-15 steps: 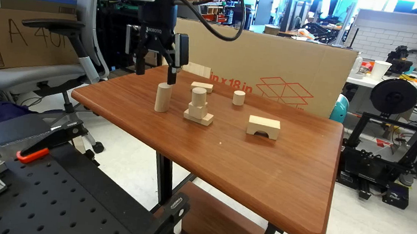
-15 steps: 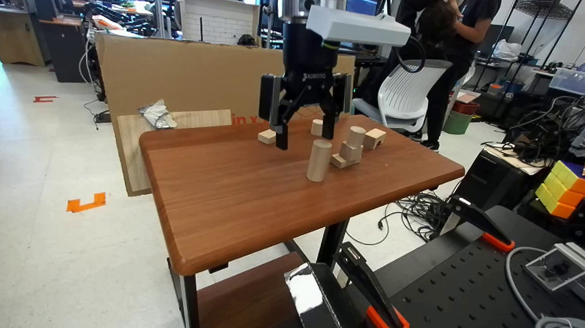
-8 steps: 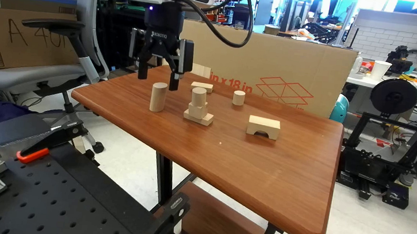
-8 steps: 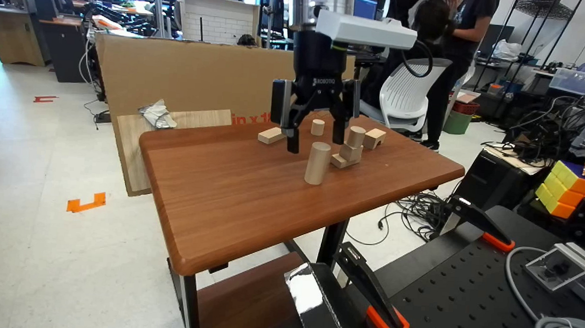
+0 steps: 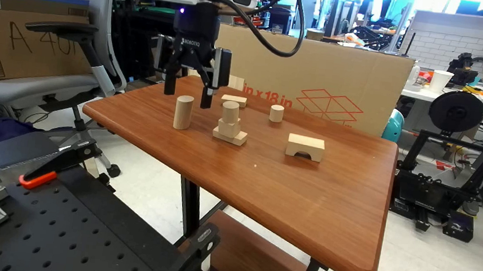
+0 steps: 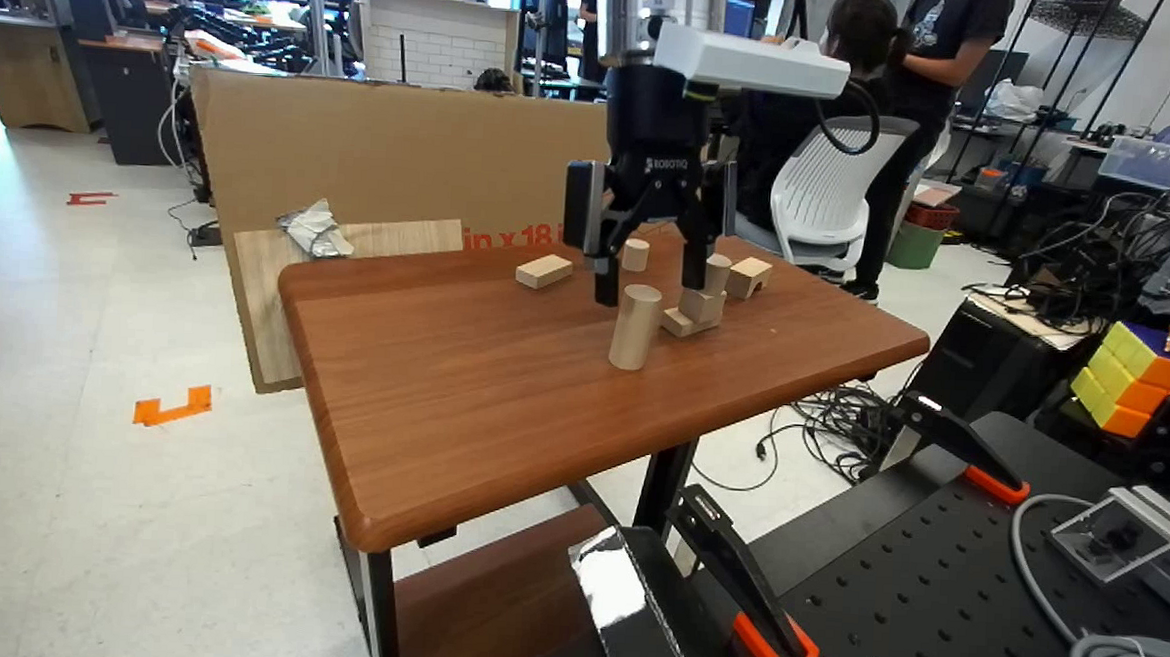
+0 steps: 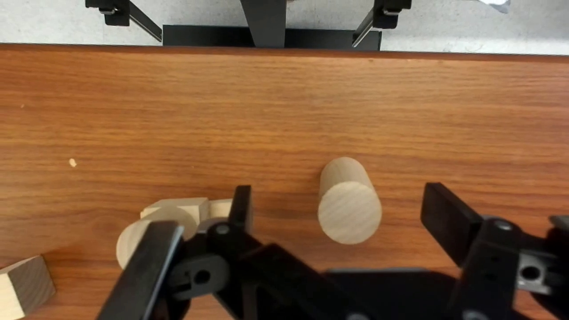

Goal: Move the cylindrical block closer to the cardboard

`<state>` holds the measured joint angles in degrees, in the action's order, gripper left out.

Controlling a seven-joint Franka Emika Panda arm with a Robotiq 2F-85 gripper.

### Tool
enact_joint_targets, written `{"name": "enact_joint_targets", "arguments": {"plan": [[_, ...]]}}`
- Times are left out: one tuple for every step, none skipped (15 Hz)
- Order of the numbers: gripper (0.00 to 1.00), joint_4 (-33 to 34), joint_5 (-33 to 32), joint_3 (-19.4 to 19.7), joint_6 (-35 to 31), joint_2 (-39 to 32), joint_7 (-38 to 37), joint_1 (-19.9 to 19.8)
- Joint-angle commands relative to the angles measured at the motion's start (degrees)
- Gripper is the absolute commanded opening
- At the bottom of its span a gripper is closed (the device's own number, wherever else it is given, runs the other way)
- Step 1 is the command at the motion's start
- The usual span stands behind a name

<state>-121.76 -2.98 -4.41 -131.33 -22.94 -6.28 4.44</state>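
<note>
claw (image 6: 651, 280) is spread wide with nothing in it, hanging near the tall cylinder (image 5: 183, 114), which stands upright on the surface (image 5: 306, 195), well apart from the cardboard (image 5: 340, 76). my guess: line-up for the grab, so next: center on it, lower, squeeze, carry it over

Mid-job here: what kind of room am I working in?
Most likely a robotics lab or workshop: in an exterior view there's a 3D printer, and both show a black board full of holes with clamps at its edge.
</note>
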Motion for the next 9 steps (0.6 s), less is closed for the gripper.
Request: {"name": "enact_joint_targets", "arguments": {"plan": [[0.67, 1.96, 0.86, 0.19, 2.17, -1.03, 1.25, 0.47], [0.58, 1.97, 0.83, 0.16, 2.11, -1.01, 1.1, 0.6], [0.5, 1.93, 0.77, 0.14, 2.14, -0.85, 0.94, 0.76], [0.42, 2.0, 0.77, 0.1, 2.18, -0.74, 0.86, 0.89], [0.35, 1.99, 0.7, 0.08, 2.12, -0.55, 0.72, 1.03], [0.27, 2.06, 0.55, 0.08, 2.06, -0.3, 0.55, 1.23], [0.2, 2.17, 0.36, 0.08, 1.96, -0.13, 0.33, 1.46], [0.13, 2.5, 0.08, 0.12, 1.95, -0.17, 0.09, 1.74], [0.11, 2.94, -0.23, 0.14, 2.22, -0.21, -0.29, 2.11]]}}
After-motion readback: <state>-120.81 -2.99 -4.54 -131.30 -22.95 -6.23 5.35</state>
